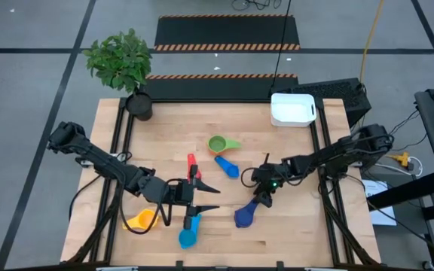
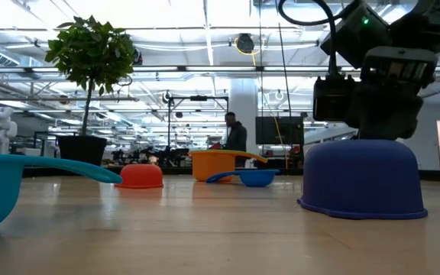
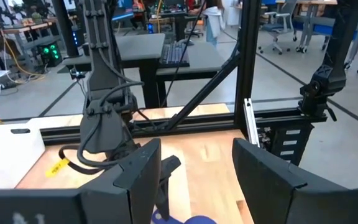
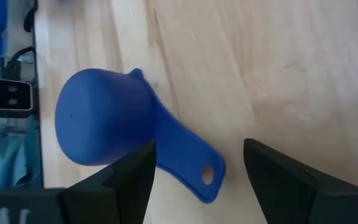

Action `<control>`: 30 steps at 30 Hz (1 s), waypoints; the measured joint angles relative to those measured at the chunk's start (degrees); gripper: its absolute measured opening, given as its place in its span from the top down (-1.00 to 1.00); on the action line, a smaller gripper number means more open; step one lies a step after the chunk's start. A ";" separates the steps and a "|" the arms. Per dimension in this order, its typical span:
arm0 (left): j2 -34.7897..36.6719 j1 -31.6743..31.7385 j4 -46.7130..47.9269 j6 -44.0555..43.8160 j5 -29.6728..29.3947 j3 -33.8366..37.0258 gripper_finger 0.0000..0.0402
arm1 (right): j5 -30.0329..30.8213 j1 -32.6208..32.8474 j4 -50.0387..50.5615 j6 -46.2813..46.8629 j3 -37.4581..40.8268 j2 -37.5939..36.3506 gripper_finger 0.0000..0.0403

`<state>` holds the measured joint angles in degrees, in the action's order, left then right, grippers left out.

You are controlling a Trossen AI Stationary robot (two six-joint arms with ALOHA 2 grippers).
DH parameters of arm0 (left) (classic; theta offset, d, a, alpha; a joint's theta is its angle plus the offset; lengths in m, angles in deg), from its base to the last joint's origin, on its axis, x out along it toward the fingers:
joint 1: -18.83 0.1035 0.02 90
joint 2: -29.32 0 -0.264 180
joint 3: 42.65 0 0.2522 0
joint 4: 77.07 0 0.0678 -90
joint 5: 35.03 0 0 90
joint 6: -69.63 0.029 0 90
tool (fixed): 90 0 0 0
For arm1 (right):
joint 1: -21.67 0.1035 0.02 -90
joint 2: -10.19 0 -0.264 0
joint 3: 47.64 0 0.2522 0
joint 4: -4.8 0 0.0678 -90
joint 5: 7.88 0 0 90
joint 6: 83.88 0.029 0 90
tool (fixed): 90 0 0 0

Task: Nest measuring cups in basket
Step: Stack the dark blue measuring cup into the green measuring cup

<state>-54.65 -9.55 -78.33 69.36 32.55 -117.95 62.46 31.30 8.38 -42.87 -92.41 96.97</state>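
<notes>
Hovering just over the dark blue cup (image 4: pixel 110 134), my right tool (image 1: pixel 265 190) has its fingers spread wide, one on each side of the cup's flat handle and touching nothing. That cup sits upside down on the wooden surface (image 1: pixel 292 158), a smooth rounded dome with a short handle that ends in a small hanging hole. My left tool (image 1: pixel 202 199) is also spread, with the light blue cup (image 1: pixel 188 233) just below it, the orange cup (image 1: pixel 143 220) off to its side and the red cup (image 1: pixel 192 162) beside the base of its fingers. Between my two tools lie the medium blue cup (image 1: pixel 227 166) and a greenish cup (image 1: pixel 218 143). The white basket (image 1: pixel 291 110) stands well beyond the right tool, at the surface's far corner.
</notes>
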 joint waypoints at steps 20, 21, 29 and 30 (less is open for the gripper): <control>0.00 -0.19 0.00 0.00 -0.04 0.00 -0.01 | -2.97 0.20 2.23 3.32 0.10 0.10 -0.09; 0.00 -0.17 -0.02 0.02 -0.04 0.00 -0.01 | -2.93 0.20 2.27 3.32 0.11 0.11 -0.05; 0.00 -0.17 -0.07 0.00 -0.04 0.00 -0.01 | -2.84 0.20 2.56 1.68 0.18 0.17 0.36; 0.00 -0.17 -0.07 0.01 -0.04 0.00 -0.01 | -2.88 0.20 2.62 1.07 0.20 0.17 0.42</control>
<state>-54.65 -9.73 -78.40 69.37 32.51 -117.95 59.58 31.49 11.00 -41.80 -92.22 97.15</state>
